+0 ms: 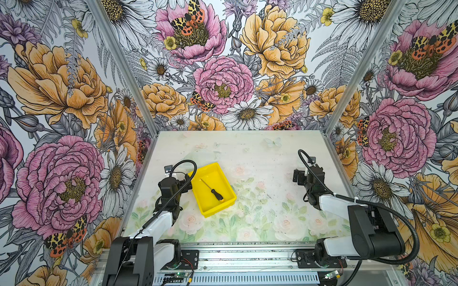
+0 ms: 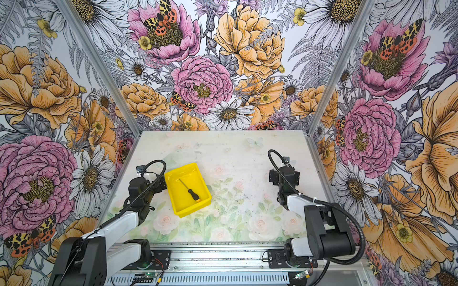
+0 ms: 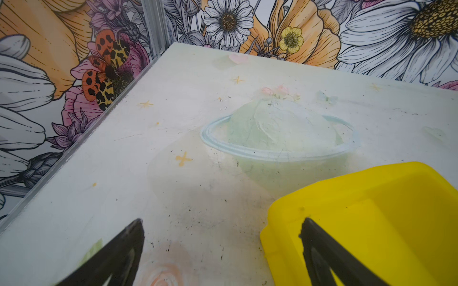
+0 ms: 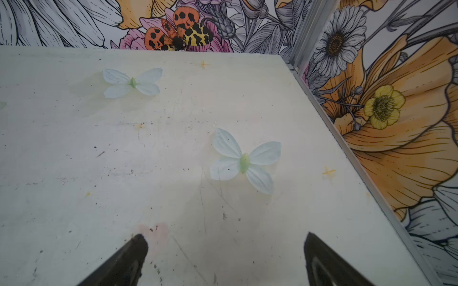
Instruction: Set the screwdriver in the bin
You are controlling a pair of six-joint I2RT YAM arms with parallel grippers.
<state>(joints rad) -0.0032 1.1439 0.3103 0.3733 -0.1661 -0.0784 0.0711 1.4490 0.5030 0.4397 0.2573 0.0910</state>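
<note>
Bold floral wallpaper with moths closes in a pale bench (image 1: 260, 161) printed with faint roses and butterflies. On it, left of centre, sits the bin (image 1: 201, 206), and in both top views the screwdriver (image 1: 212, 190) lies flat on its bottom, slanted across it with the yellow-orange end cap toward the near right corner and the thin shaft pointing to the far left.

Nothing holds the tool. The left gripper (image 3: 221, 226) hovers at the bin's far left corner; in the left wrist view its jaws stand wide apart and empty, one finger over the bin's rim (image 3: 285, 218), the other over bare bench. The right gripper (image 4: 225, 239) hangs well apart on the right side, jaws spread wide over empty bench with nothing between them.

Judged from this, the task looks complete: the screwdriver rests wholly inside the bin, released. What remains, at most, is for the arms to pull clear.
</note>
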